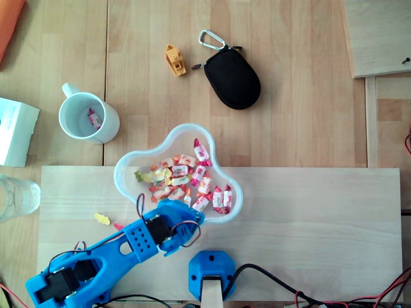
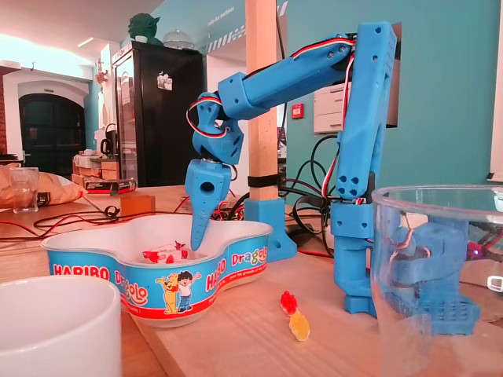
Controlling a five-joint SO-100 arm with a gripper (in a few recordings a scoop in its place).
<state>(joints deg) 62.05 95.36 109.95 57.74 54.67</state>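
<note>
One candy (image 1: pixel 94 119) lies in the mug (image 1: pixel 112 128), many candies (image 1: pixel 183 174) in the bowl (image 1: pixel 118 172), where the gripper (image 2: pixel 194 240) dips, its opening impossible to judge.

"HARIBO" + "Dragolo" on candy bowl (image 2: pixel 118 275) wall; 2nd "Drag.." partly legible

Arm (image 2: pixel 299 75): all bright-blue 3D-printed plastic, boxy links w/ rounded edges. Black servos (image 1: pixel 157 229) sit in the joints, overhead view at 7 o'clock. Thin red/black/white wires (image 2: pixel 192 116) loop by the wrist, abt 11 o'clock in fixed view, & run along the upper link. Small round holes (image 2: pixel 346 185) dot the link sides. Gripper (image 2: pixel 196 239) tapers to a slim blue point.
</note>
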